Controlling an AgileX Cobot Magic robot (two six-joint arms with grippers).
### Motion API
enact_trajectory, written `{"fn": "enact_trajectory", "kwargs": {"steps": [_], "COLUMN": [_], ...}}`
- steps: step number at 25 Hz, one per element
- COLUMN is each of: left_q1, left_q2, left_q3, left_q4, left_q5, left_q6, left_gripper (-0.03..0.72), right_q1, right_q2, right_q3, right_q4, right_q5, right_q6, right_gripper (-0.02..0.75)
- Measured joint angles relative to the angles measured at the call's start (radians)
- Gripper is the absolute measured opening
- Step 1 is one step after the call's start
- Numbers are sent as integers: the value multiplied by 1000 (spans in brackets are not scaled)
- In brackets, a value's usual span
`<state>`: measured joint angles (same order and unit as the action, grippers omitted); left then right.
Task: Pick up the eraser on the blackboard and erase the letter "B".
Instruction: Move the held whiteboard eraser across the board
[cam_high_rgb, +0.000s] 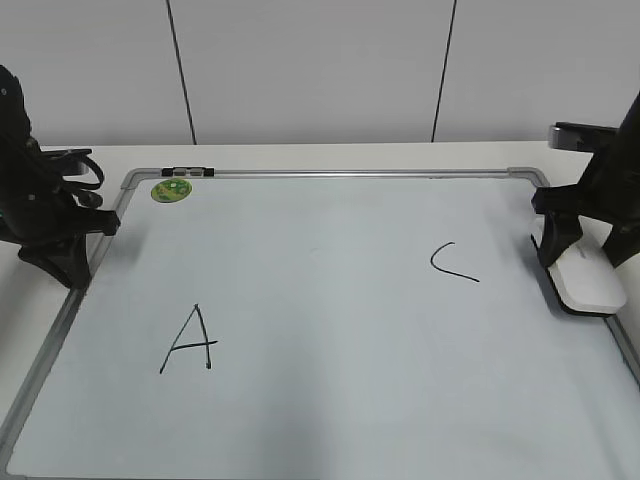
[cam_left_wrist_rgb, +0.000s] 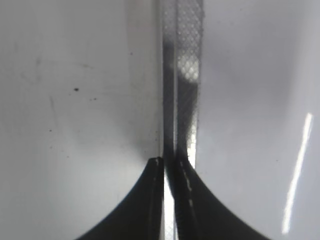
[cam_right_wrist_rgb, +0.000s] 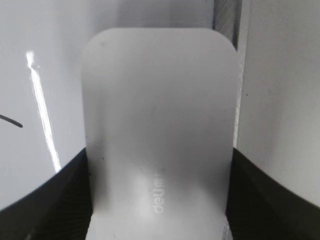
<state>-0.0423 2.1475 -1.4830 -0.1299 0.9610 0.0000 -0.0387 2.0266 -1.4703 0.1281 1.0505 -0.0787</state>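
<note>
The blackboard is a pale whiteboard with a grey frame, lying flat. The white eraser lies at its right edge; in the right wrist view it fills the space between the jaws and shows small grey lettering. My right gripper is shut on the eraser, one finger against each long side. My left gripper is shut and empty over the board's left frame rail. No letter "B" shows on the board.
A black "A" is at the front left and a black "C" right of centre, near the eraser. A round green magnet sits at the back left corner. A wall stands close behind the table.
</note>
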Motion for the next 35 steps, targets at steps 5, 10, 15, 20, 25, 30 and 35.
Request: {"fn": "enact_trajectory", "kwargs": {"steps": [5, 10, 15, 20, 25, 30, 35], "left_q1": [0, 0, 0, 0, 0, 0, 0], "left_q2": [0, 0, 0, 0, 0, 0, -19], "left_q3": [0, 0, 0, 0, 0, 0, -14], "left_q4": [0, 0, 0, 0, 0, 0, 2], "left_q5": [0, 0, 0, 0, 0, 0, 0], "left_q6": [0, 0, 0, 0, 0, 0, 0], "left_gripper": [27, 27, 27, 27, 27, 28, 129], "right_q1": [0, 0, 0, 0, 0, 0, 0], "right_q2": [7, 28, 32, 35, 38, 38, 38], "right_q3": [0, 0, 0, 0, -7, -57, -160], "right_q4": [0, -17, -25, -25, -23, -23, -23], "right_q5": [-46, -42, -40, -38, -23, 30, 135], "right_q6": [0, 0, 0, 0, 0, 0, 6], "right_gripper": [515, 515, 515, 538, 610, 629, 629]}}
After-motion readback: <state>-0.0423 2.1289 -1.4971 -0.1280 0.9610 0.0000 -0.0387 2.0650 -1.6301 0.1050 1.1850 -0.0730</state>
